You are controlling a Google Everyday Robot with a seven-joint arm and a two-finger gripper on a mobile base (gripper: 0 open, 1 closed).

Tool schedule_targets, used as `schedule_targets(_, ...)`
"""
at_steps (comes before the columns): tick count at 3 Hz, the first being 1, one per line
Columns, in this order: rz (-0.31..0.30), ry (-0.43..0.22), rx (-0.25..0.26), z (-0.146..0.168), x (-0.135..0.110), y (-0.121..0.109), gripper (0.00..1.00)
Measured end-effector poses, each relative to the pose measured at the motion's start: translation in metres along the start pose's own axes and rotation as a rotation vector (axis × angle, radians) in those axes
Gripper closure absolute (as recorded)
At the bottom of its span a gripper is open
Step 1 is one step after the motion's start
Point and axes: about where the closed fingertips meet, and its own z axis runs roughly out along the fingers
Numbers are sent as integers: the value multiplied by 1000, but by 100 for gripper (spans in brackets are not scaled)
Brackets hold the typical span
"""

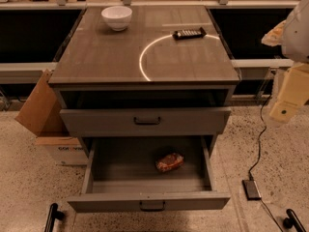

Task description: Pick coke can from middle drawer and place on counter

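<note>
The robot's pale cream gripper [288, 98] hung at the right edge of the view, off the cabinet's right flank; whether it was open or closed could not be told. Below and left of it, the small red metal coke can [169, 162] lay on its side in the pulled-out wide grey middle drawer [120, 164], right of centre. Above and left of the gripper spread the grey-brown wood-grain counter [106, 57], bearing a round white bowl [117, 17] and a flat black snack bar.
</note>
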Motion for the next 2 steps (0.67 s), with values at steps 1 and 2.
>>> schedule_targets(1,0,0,0,0,0,0,0)
schedule_targets(2,-48,-44,-41,24,4,9,0)
